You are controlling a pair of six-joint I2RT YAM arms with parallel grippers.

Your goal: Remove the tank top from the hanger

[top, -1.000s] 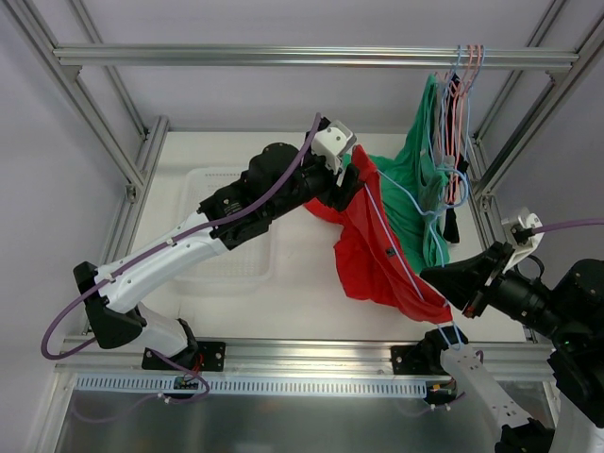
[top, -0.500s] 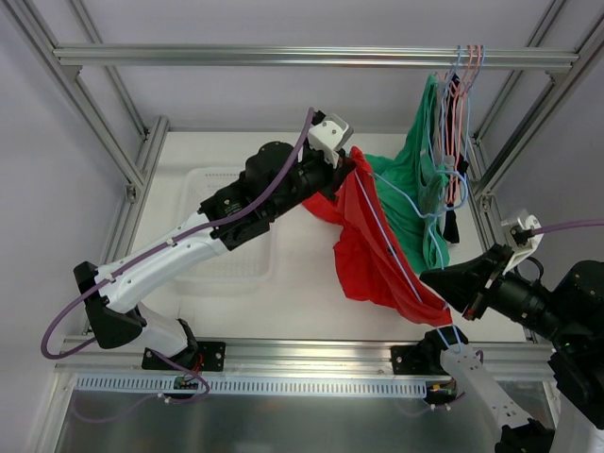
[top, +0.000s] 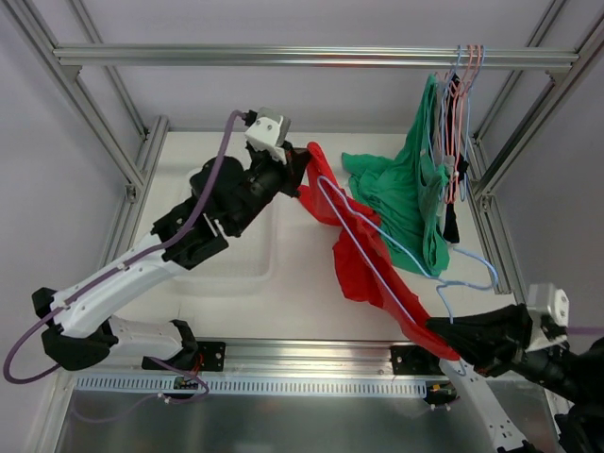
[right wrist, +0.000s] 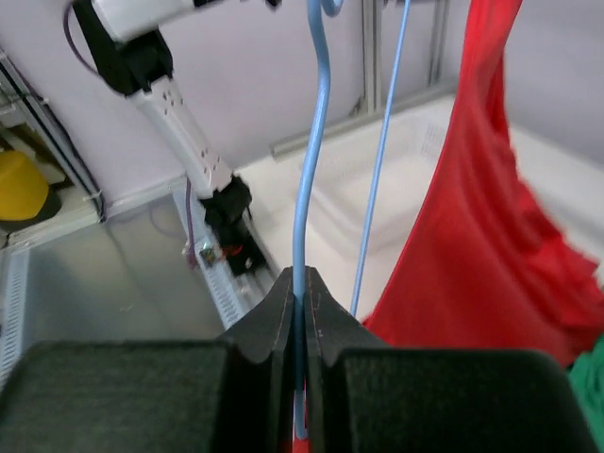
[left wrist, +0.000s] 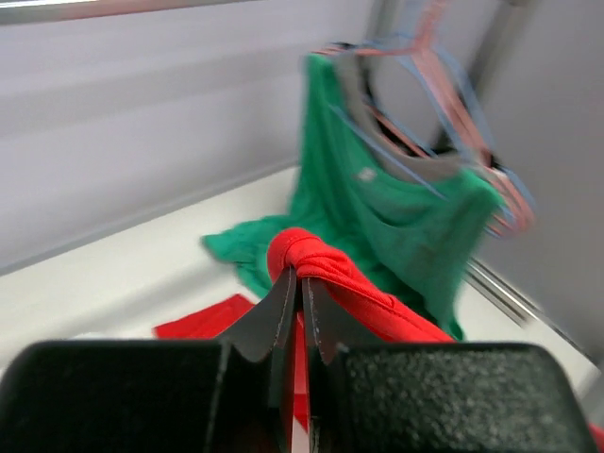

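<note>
From above, my left pincer (top: pixel 294 168) sits in the upper middle, clenched on a bunched strap of the red tank top (top: pixel 359 269). The cloth stretches as a slanting band down to my right pincer (top: pixel 442 332) at the lower right. The blue hanger (top: pixel 462 255) runs its wire along that band, and one loop swings out past the cloth's right edge, close to the frame post (top: pixel 491 179). I cannot tell whether the wire is threaded through the cloth. A green garment (top: pixel 401 193) hangs from the rail (top: pixel 283 57) just right of the band. Left of the band lies bare table (top: pixel 302 283), then the clear bin (top: pixel 241 255) under my left arm.

From my left wrist, the left pincer (left wrist: pixel 302 283) is pressed tight on a knot of red tank top (left wrist: pixel 311 257) at centre frame. The green garment (left wrist: pixel 396 217) hangs behind it, under pink and blue hangers (left wrist: pixel 439 80) at the upper right. White table (left wrist: pixel 113 274) lies open to the left.

From my right wrist, the right pincer (right wrist: pixel 302 288) grips the blue hanger (right wrist: pixel 304 226) wire, which rises straight up the middle. The red tank top (right wrist: pixel 481 217) drapes down the right side, apart from the wire. My left arm (right wrist: pixel 170 104) stands at the upper left over a metal sheet (right wrist: pixel 113 293).
</note>
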